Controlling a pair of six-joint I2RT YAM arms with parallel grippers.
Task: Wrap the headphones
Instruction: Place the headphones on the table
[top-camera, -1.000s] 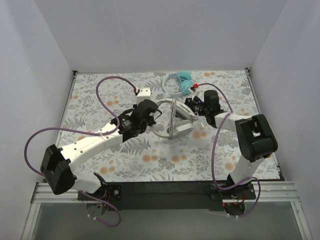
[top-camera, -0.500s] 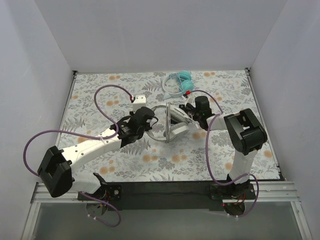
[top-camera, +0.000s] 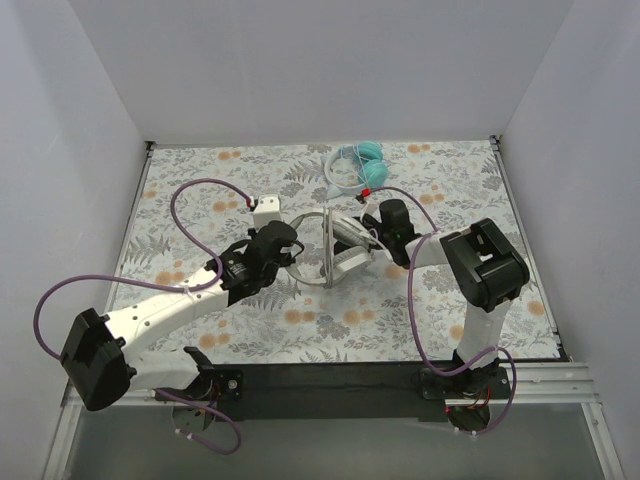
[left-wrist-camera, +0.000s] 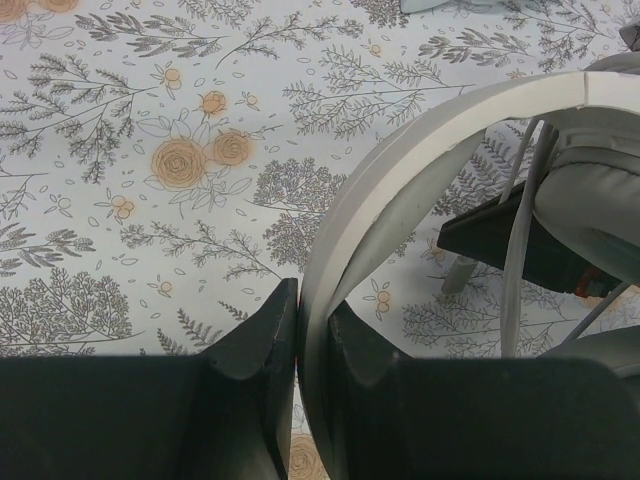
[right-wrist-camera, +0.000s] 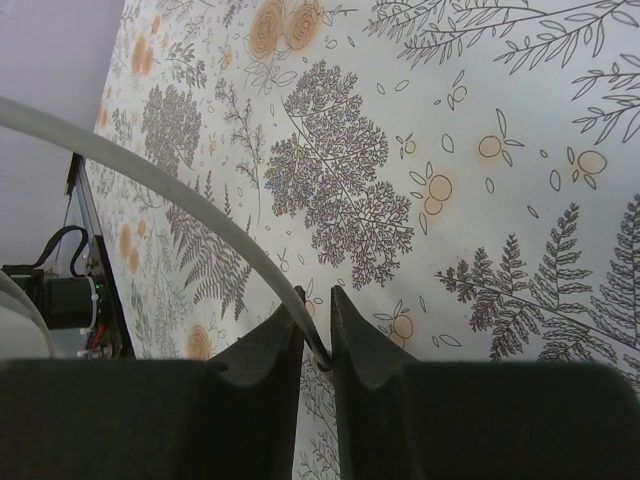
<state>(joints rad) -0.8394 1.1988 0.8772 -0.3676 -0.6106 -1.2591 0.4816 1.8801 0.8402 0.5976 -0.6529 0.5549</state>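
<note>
I see left gripper (left-wrist-camera: 312, 330) clamped on headband (left-wrist-camera: 400, 170) of white-grey headphones (top-camera: 340, 250), mid-table (top-camera: 200, 200) — right gripper (right-wrist-camera: 317, 325) pinching thin grey cable (right-wrist-camera: 150, 175). Teal headphones (top-camera: 360, 165) by far edge.

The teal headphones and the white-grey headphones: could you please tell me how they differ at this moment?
Colour: the teal headphones have teal ear cups; the white-grey headphones are pale throughout. Place: the teal pair lies at the table's far edge, the white-grey pair mid-table. Handling: nothing touches the teal pair; the left tool clamps the white-grey headband and the right tool pinches its grey cable. Both are corded over-ear pairs.
</note>
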